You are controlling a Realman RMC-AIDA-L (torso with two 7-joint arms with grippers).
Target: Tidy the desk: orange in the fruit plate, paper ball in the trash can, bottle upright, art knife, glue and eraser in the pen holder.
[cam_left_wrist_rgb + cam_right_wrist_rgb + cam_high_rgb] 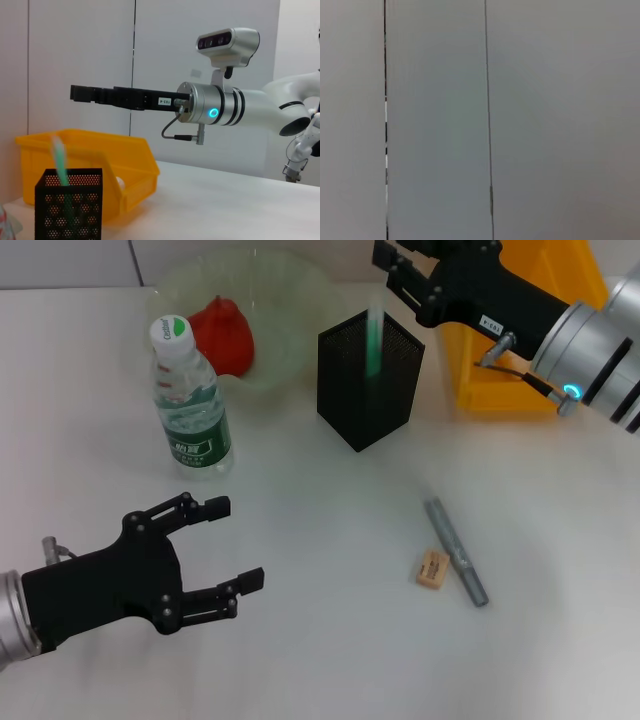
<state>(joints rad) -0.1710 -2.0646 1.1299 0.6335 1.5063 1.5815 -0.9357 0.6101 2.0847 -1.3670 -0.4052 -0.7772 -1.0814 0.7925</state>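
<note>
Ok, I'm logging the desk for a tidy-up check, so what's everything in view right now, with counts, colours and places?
orange: 1, red, in the fruit plate.
fruit plate: 1, pale green glass, far side of the desk.
bottle: 1, clear with green label, upright in front of the plate.
pen holder: 1, black mesh, centre; a blurred green-and-white stick is at its mouth.
trash can: 1, yellow-orange, right of the holder.
eraser: 1, tan, on the desk, near side.
grey knife: 1, lying beside the eraser.
left end effector: black, open, near left.
right end effector: black, raised above the holder and can.
</note>
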